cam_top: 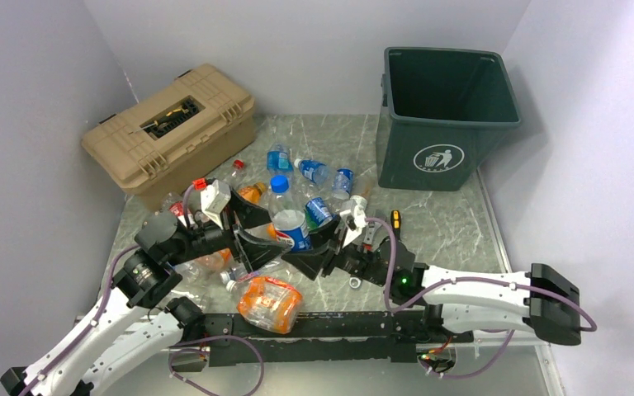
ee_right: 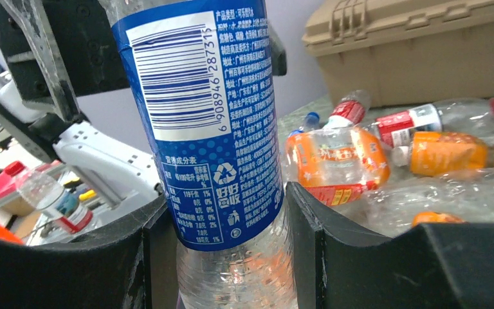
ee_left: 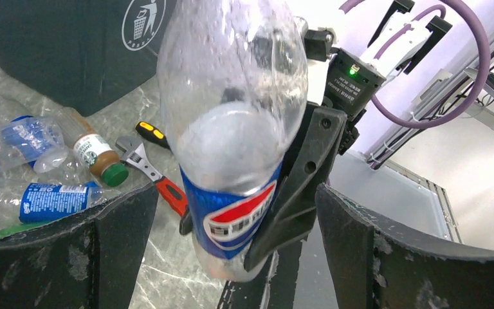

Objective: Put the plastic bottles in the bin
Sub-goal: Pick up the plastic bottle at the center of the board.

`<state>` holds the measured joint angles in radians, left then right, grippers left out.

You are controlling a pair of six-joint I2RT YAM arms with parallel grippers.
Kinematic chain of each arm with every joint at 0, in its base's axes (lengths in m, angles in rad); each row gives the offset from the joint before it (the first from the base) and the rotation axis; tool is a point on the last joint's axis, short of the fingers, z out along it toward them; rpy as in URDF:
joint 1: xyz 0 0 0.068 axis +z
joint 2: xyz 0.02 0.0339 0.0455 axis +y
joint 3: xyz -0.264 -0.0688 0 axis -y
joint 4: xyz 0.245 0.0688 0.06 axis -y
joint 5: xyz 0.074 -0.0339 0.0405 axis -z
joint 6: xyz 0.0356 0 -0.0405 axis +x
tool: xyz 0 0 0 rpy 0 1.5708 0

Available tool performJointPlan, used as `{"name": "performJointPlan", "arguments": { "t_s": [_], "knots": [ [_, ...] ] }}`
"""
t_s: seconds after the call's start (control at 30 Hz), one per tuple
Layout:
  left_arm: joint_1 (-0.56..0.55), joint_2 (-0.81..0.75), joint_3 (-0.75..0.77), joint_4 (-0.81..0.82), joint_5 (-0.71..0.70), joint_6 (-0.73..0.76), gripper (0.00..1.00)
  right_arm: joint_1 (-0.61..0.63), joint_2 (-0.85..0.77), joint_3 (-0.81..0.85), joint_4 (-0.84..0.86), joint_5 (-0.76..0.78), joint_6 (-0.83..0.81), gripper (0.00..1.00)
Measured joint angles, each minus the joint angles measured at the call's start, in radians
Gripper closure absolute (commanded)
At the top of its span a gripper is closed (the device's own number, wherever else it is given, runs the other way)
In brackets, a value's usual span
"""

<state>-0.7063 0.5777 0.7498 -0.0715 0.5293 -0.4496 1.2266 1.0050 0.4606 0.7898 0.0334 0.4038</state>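
Fingers of my right gripper (ee_right: 228, 215) are narrowed onto 1 of the plastic bottles, the Pepsi bottle (ee_right: 209, 116). They pinch it low, where the blue label ends and the clear base begins. I judge that this low grip keeps it upright, cap up, so it rides above the clutter when I carry it.

My left gripper (ee_left: 237, 196) stands wide, its 2 fingers bracketing the same bottle with a gap on each side and touching nothing. I judge it stands so to close on the bottle held by the right arm, which is on the bin's side of the table (cam_top: 454, 235).

Near my bases lies a crushed orange bottle (cam_top: 269, 303). Around and beyond both grippers the other bottles are strewn on their sides, among them a small green-capped bottle (ee_left: 96, 154) and a blue-labelled bottle (ee_left: 54, 199). A red-handled wrench (ee_left: 161, 183) lies among them; it is no part of this job, so I expect to lift over it, not sweep through.

Farthest off, at the back right, the bin (cam_top: 483, 153) stands upright with its mouth open, well apart from the held bottle. I cannot tell what is inside. The tan toolbox (cam_top: 173, 132) sits at the back left.
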Motion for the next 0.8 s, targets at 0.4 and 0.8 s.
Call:
{"name": "performJointPlan", "arguments": {
  "t_s": [0.4,0.8],
  "knots": [
    [0.000,0.040,-0.005,0.015,0.063,0.011,0.39,0.000,0.102,-0.001,0.120,-0.122,0.080,0.56],
    [0.003,0.057,-0.005,0.023,0.109,0.019,0.67,-0.001,0.121,-0.001,0.144,-0.142,0.100,0.15]
  ]
}}
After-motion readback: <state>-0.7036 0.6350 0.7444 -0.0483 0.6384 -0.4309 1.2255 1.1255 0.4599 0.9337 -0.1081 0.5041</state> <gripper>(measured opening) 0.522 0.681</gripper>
